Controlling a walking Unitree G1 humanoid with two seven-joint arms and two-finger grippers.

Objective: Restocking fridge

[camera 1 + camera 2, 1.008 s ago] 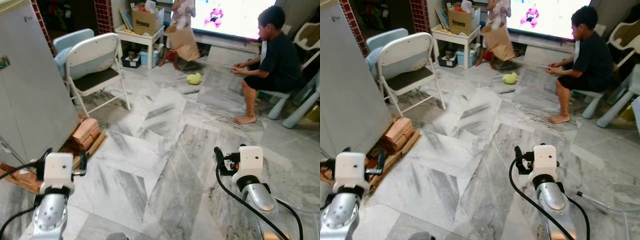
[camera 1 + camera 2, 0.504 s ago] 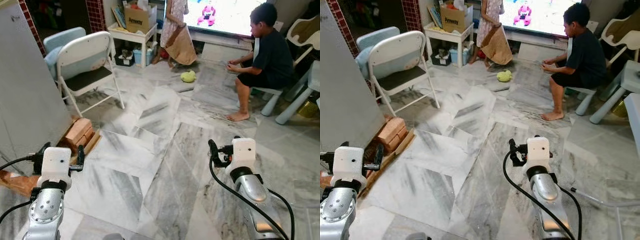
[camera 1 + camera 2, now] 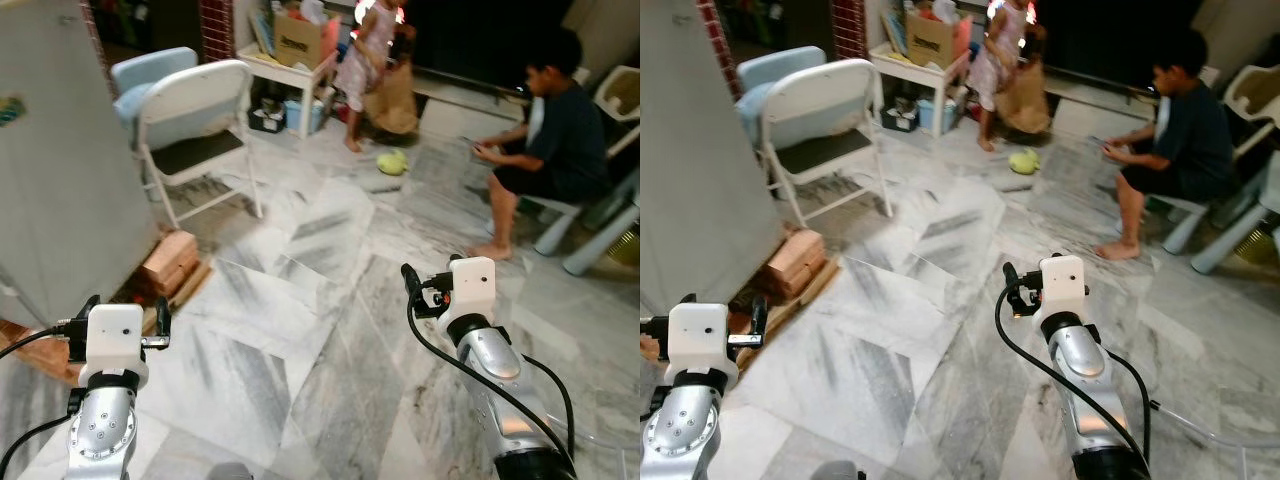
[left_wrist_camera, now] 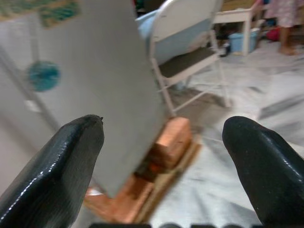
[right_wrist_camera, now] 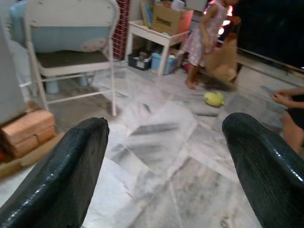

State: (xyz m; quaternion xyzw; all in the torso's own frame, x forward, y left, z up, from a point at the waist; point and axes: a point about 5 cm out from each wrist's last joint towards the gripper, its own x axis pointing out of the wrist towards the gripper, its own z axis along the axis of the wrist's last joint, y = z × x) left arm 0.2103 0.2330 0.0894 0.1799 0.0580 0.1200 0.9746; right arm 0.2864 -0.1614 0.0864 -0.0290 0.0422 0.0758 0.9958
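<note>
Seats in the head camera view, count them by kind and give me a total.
Folding chair: 1
Blue chair behind it: 1
White plastic chair at far right: 1
Stool under the seated person: 1
Total: 4

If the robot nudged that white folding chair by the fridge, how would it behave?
The folding chair looks light, with thin tube legs, so it would probably slide easily on the smooth marble floor. Pushed high on its backrest, it may tip or fold. Both grippers are open and far from it.

Marble floor (image 3: 330, 330), folding chair (image 3: 190, 125) (perhaps white)
</note>
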